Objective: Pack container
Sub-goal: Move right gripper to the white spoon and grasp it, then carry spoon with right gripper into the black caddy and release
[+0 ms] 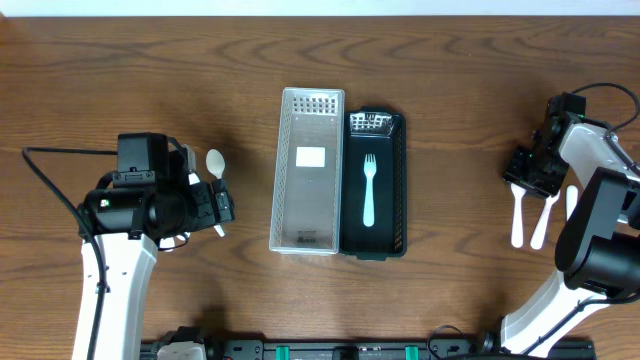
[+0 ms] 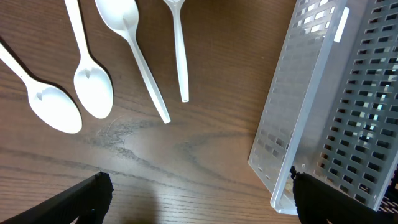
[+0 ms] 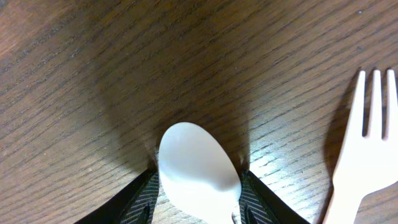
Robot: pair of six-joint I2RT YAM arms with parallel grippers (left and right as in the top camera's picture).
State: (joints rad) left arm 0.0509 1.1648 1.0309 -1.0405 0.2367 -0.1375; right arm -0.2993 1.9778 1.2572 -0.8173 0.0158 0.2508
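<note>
- Container [image 1: 308, 170], clear, sits mid-worktop [image 1: 450, 60]; black tray [image 1: 398, 180] touches its 3 o'clock side, one blue fork [image 1: 369, 190] inside.
- Step, as judged: cutlery pickup. Right fingers [image 3: 140, 199] pinch a spoon [image 3: 198, 165]. Next: carry it toward 9 o'clock, over a tray.
- Left fingers [image 2: 87, 196] wide apart, empty.
- Count: two trays; four loose white pieces [image 2: 93, 87] at 9 o'clock; three show at 3 o'clock.

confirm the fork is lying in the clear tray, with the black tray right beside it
Not quite: the fork lies in the black tray, with the clear tray right beside it. The overhead view shows this.
</note>
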